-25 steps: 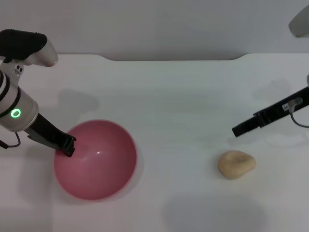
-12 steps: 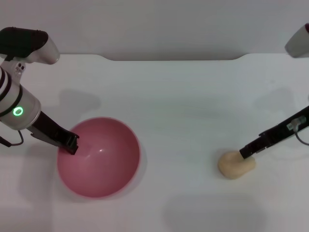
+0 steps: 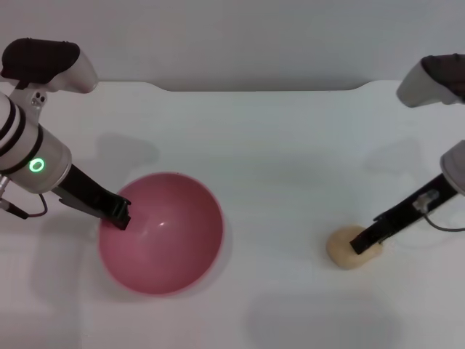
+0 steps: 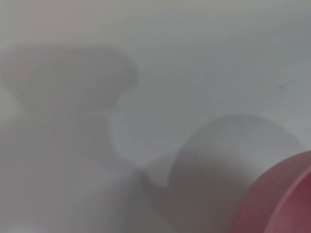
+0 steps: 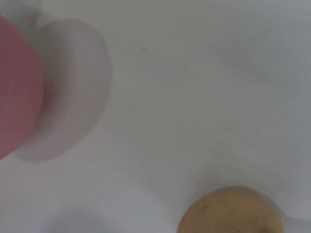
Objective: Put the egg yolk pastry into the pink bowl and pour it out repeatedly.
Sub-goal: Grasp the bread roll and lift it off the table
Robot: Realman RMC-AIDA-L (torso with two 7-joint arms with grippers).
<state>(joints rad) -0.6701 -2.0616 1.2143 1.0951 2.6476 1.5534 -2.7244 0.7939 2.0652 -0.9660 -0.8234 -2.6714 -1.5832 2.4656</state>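
Pink bowl [image 3: 161, 233] upright on the white table [image 3: 276, 160], mouth up, plain pink inside, holding nothing. Left gripper [image 3: 118, 216] at the bowl's rim on the robot's left side, dark tip over the lip and touching it; whether pinching the wall or merely resting there, cannot tell. Only a curved pink edge of the bowl [image 4: 284, 199] at one corner of the left wrist view, with soft shadow on the bare table [image 4: 194, 73] around it. Egg yolk pastry [image 3: 354, 247] on the table well to the right of the bowl, outside it, pale tan and lumpy. Right gripper [image 3: 361, 246] coming down above the pastry, tip not touching it yet; spread or closed, cannot tell. In the right wrist view, the pastry [image 5: 231, 213] close at the frame's edge, the bowl [image 5: 17, 87] far off at the opposite side, table [image 5: 194, 97] between them.
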